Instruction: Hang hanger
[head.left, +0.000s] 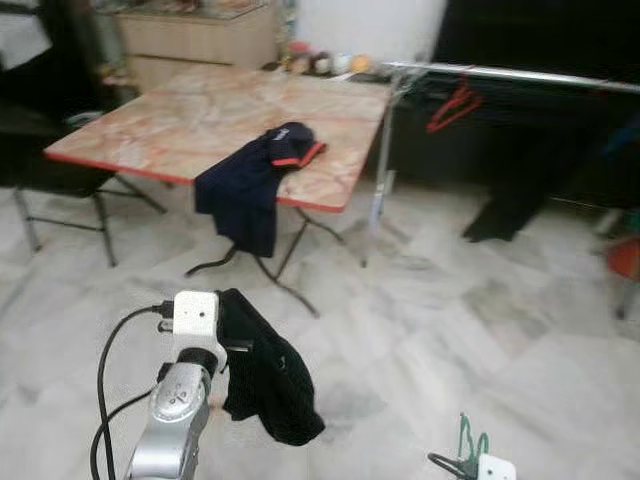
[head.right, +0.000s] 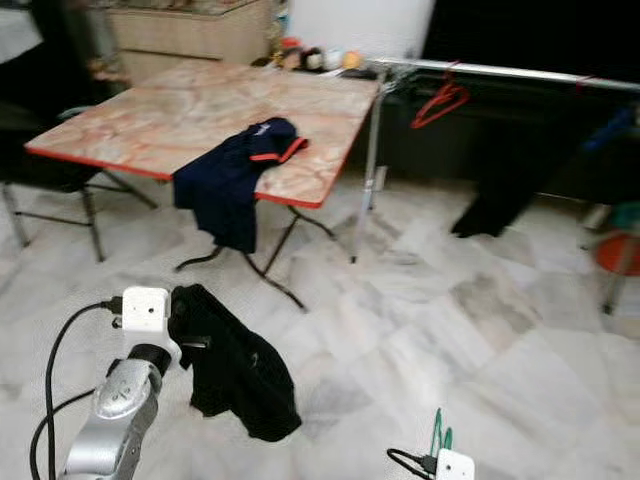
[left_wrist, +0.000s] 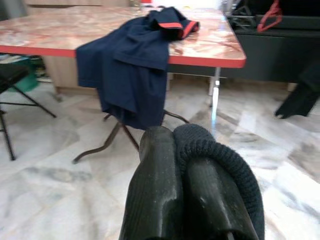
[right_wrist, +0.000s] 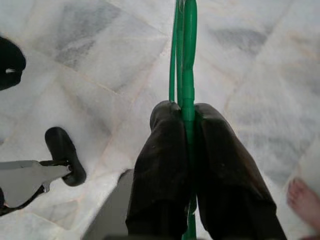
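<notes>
Where the left arm rises at the lower left of the left eye view, its left gripper (head.left: 235, 345) is clamped on a black garment (head.left: 265, 385) that droops over the white marble floor (head.left: 420, 330). Beyond it a navy shirt with red trim (head.left: 255, 180) hangs off the edge of a folding table with a pink marble top (head.left: 190, 115). To the right runs a metal clothes rail (head.left: 520, 75) with a red hanger (head.left: 452, 105) on it and a dark garment (head.left: 520, 190) hanging below.

At the bottom of the right eye view, the green hanger (head.right: 438, 432) pokes up from the right gripper (head.right: 437, 452).

From the left wrist view, the black fingers (left_wrist: 160, 200) are closed with knitted black cloth wrapped over them, and the navy shirt and table stand ahead.

From the right wrist view, the two fingers (right_wrist: 165, 170) pinch the green hanger's thin bars between them above the floor; a person's bare toes (right_wrist: 305, 197) show at the edge.
</notes>
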